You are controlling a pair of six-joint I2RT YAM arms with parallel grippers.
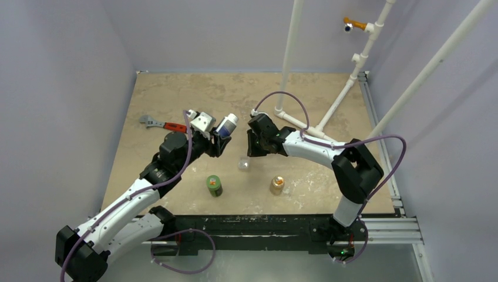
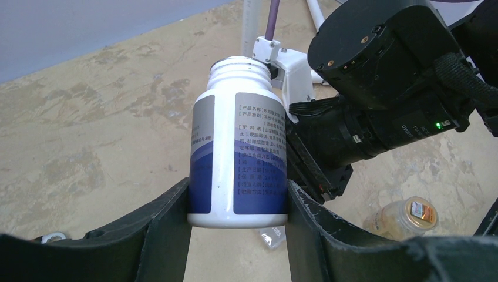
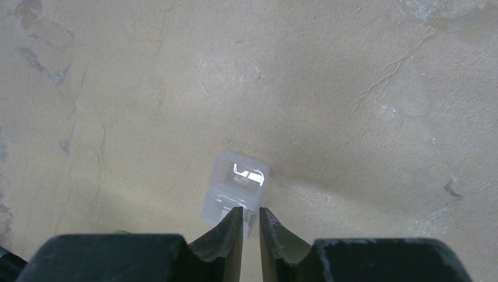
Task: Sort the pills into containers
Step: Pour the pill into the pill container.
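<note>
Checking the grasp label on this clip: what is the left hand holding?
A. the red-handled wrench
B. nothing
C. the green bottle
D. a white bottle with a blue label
D: the left wrist view shows the left hand clamped on the white bottle with a blue label, its mouth uncapped, while the green bottle stands apart in the top view.

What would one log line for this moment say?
left fingers: gripping uncapped white-blue bottle | right fingers: nearly shut, by clear case
</note>
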